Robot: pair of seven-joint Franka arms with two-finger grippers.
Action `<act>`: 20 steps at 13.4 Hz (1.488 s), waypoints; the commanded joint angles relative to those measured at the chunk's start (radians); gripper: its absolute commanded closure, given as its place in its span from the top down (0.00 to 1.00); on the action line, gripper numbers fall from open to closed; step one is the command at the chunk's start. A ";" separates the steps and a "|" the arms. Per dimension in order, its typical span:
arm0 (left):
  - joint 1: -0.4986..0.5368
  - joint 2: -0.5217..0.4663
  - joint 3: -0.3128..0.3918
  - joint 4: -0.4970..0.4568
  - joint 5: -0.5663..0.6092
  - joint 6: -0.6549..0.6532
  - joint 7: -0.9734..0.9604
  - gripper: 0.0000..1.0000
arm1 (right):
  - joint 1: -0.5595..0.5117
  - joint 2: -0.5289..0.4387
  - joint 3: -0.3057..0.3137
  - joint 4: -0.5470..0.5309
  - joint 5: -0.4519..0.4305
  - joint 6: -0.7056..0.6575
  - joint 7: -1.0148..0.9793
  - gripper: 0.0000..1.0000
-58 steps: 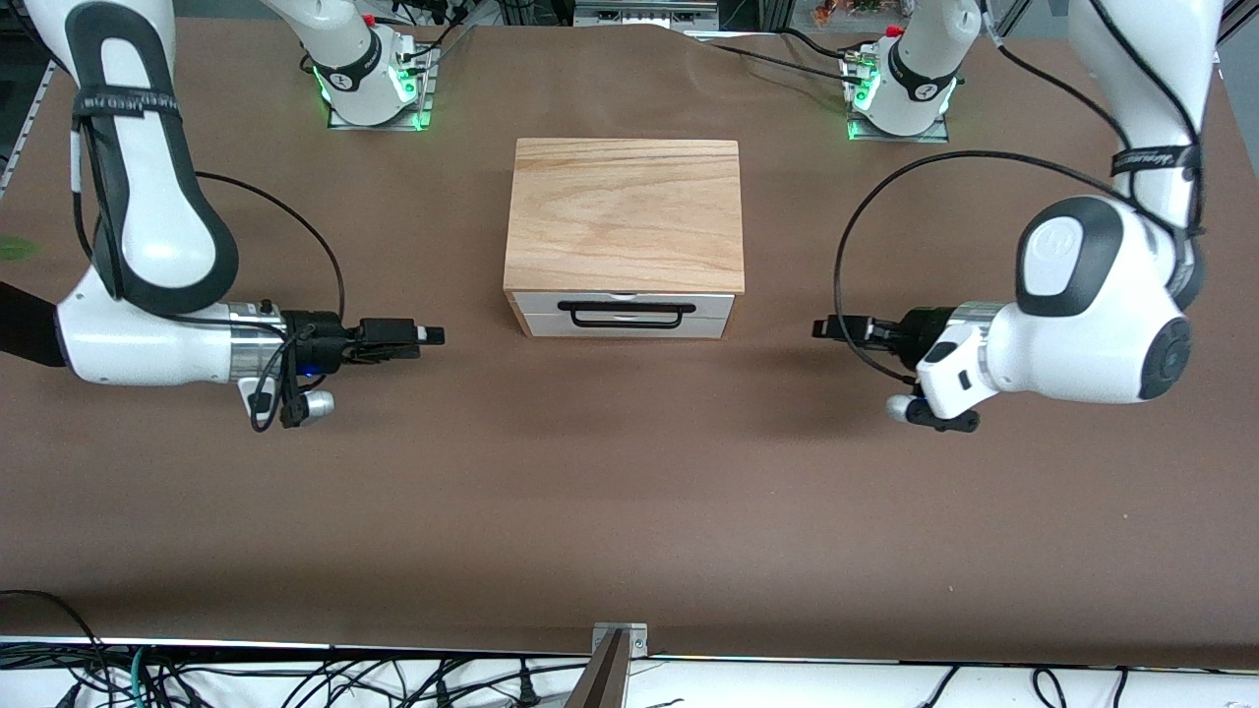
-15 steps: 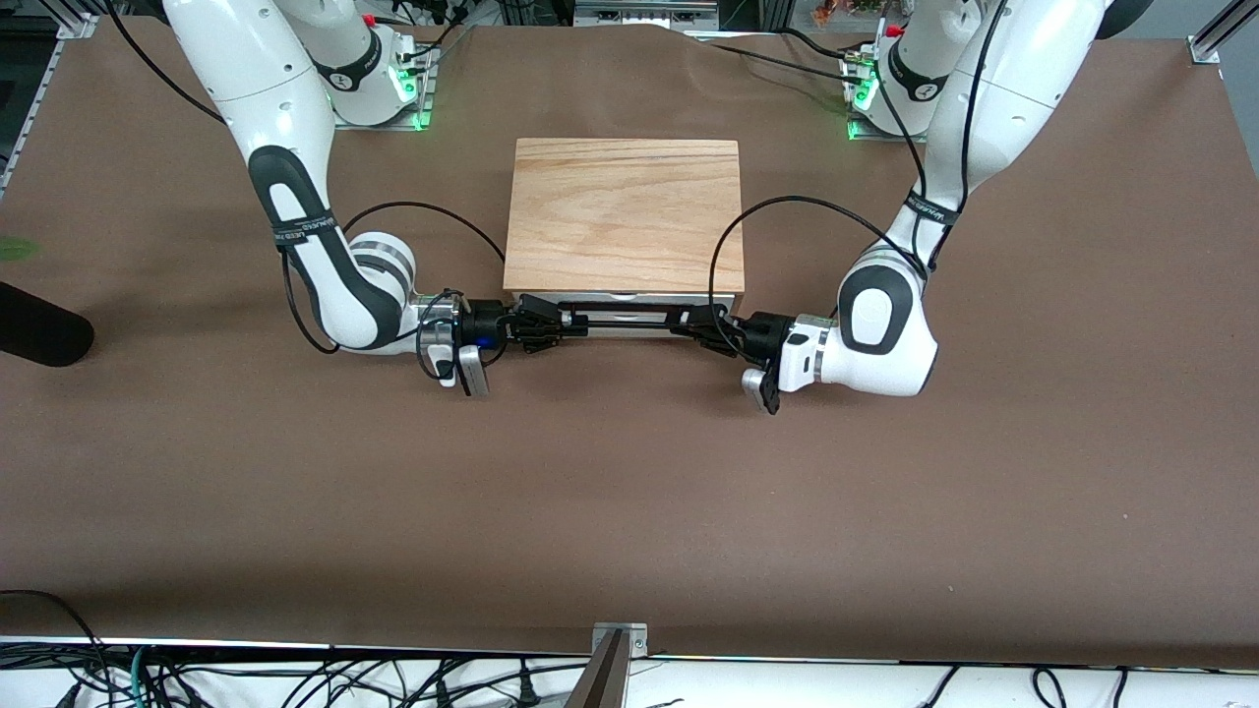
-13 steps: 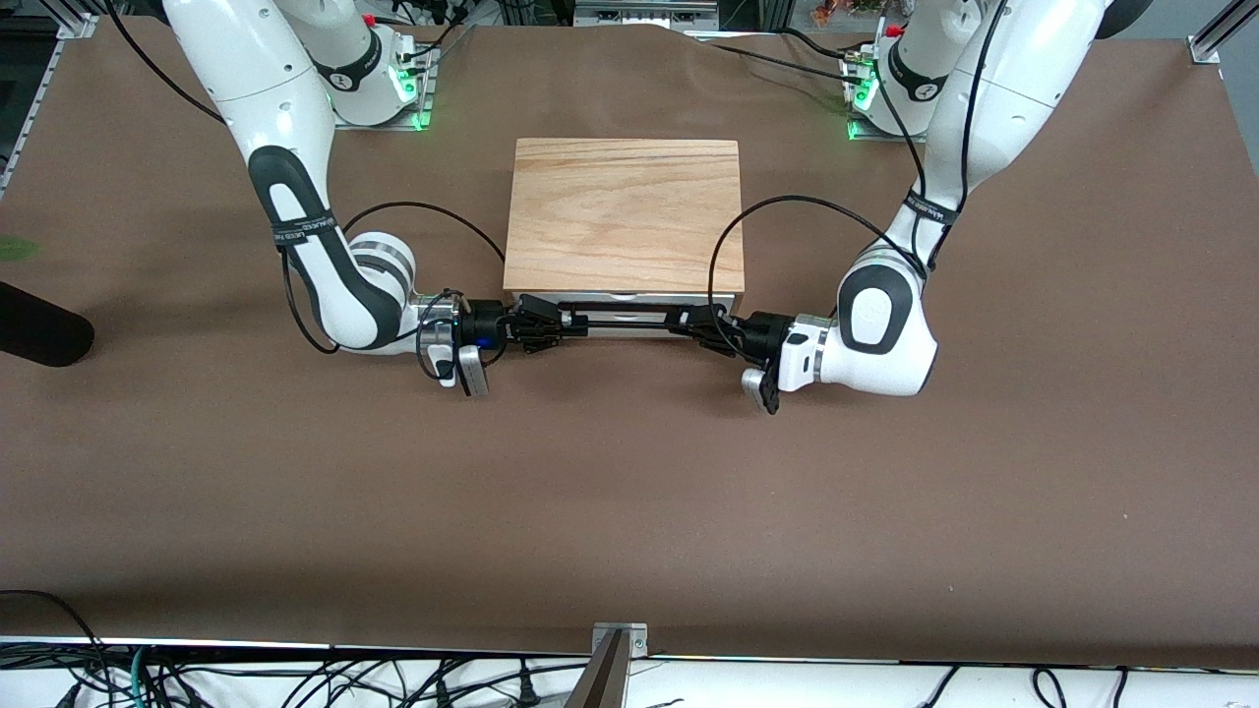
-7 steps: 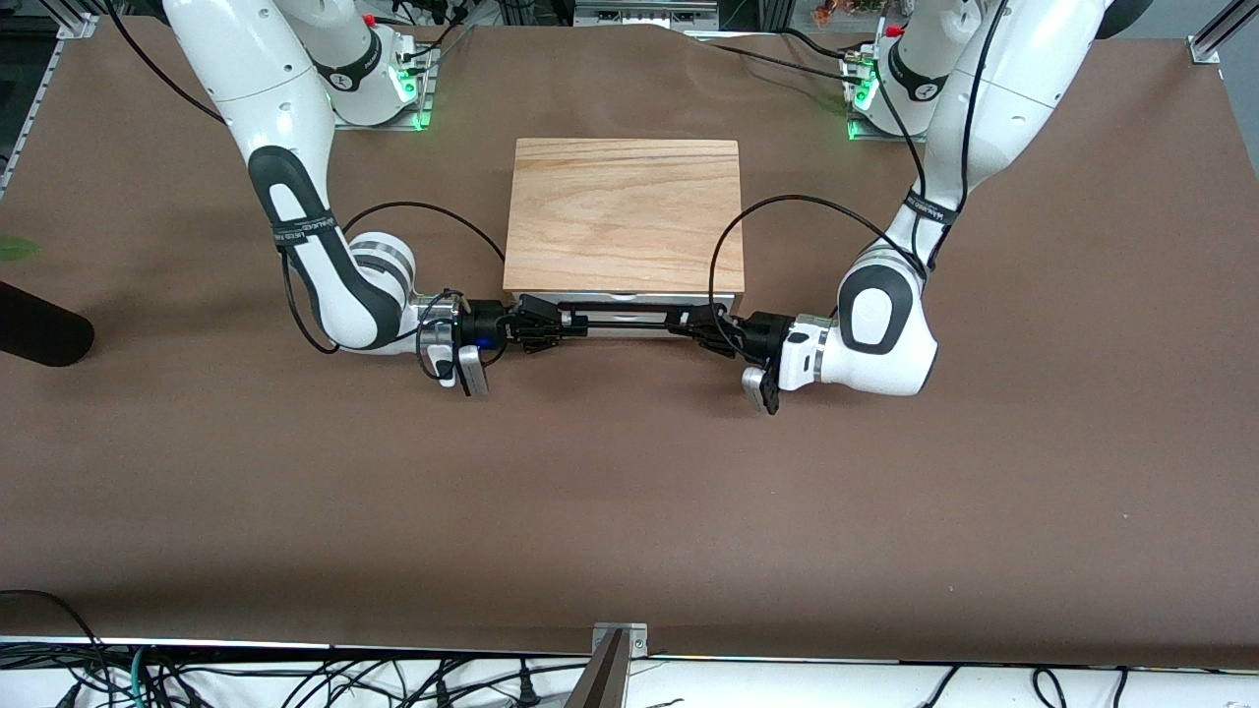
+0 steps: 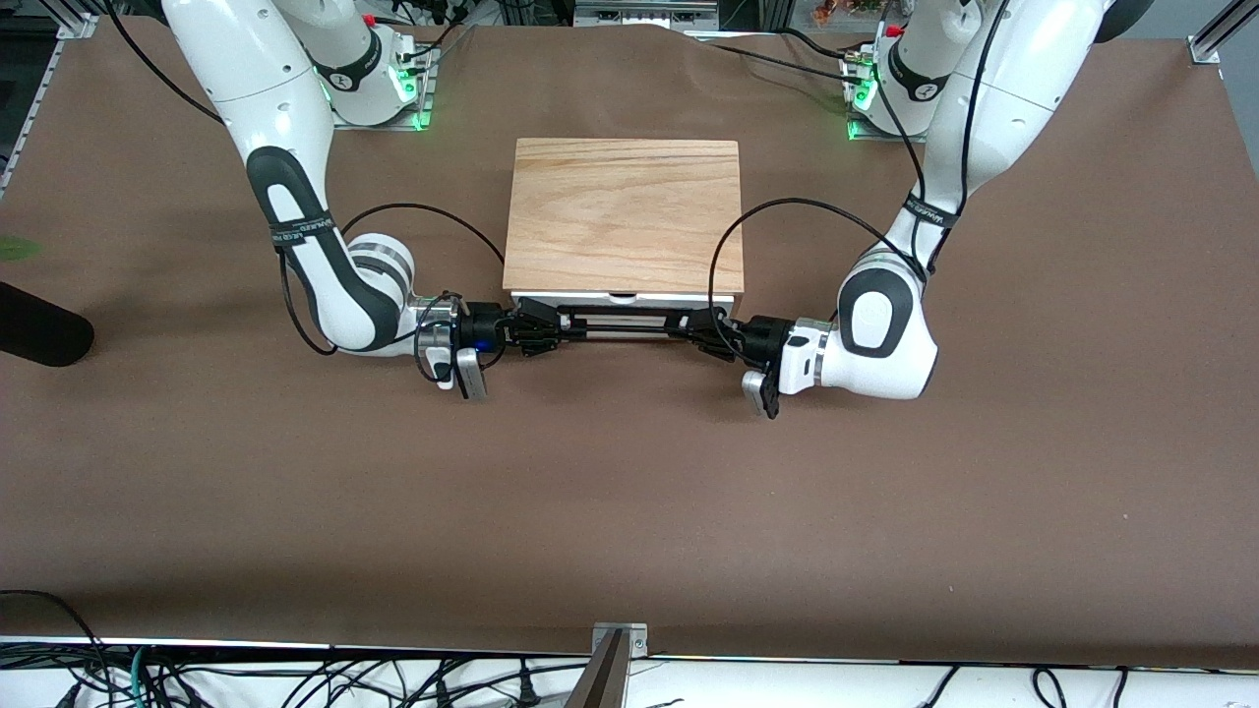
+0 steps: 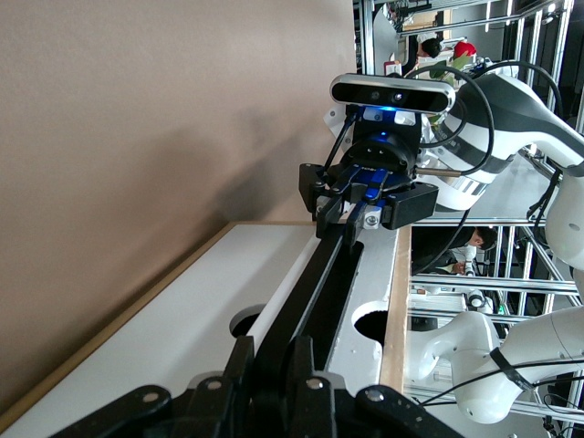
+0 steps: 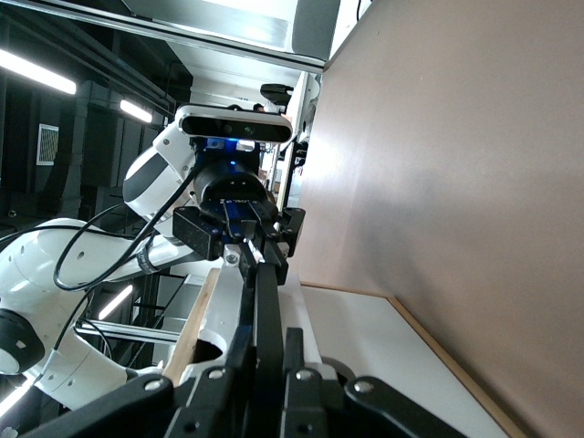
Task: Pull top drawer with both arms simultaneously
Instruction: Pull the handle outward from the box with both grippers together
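Note:
The wooden box [image 5: 623,211] stands mid-table. Its top drawer [image 5: 622,296] has a white front and a long black wire handle [image 5: 622,325], and it stands slightly out of the box. My right gripper [image 5: 547,325] is shut on the handle's end toward the right arm's end of the table. My left gripper [image 5: 700,325] is shut on the other end. In the left wrist view my left gripper [image 6: 274,370] pinches the handle [image 6: 319,274], with the right gripper [image 6: 365,196] farther along it. In the right wrist view my right gripper [image 7: 267,370] pinches the handle [image 7: 265,301].
The two arm bases [image 5: 374,88] [image 5: 900,93] stand with green lights at the table's edge farthest from the front camera. A black object [image 5: 39,334] lies at the right arm's end. A metal bracket [image 5: 618,639] sits on the edge nearest the front camera.
Over 4.3 s both arms came in from the table's ends and shut on the handle. In the last half second both grippers and the handle shifted slightly toward the front camera.

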 commanded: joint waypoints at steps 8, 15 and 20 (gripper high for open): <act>-0.010 0.135 0.013 0.310 0.076 0.050 -0.200 0.15 | -0.019 0.044 -0.002 0.122 0.011 0.009 0.067 0.00; -0.010 0.215 0.026 0.450 0.079 0.050 -0.252 0.16 | -0.020 0.075 -0.005 0.224 0.003 0.042 0.193 0.00; -0.016 0.303 0.047 0.603 0.118 0.050 -0.321 0.16 | -0.020 0.115 -0.005 0.306 0.000 0.069 0.242 0.00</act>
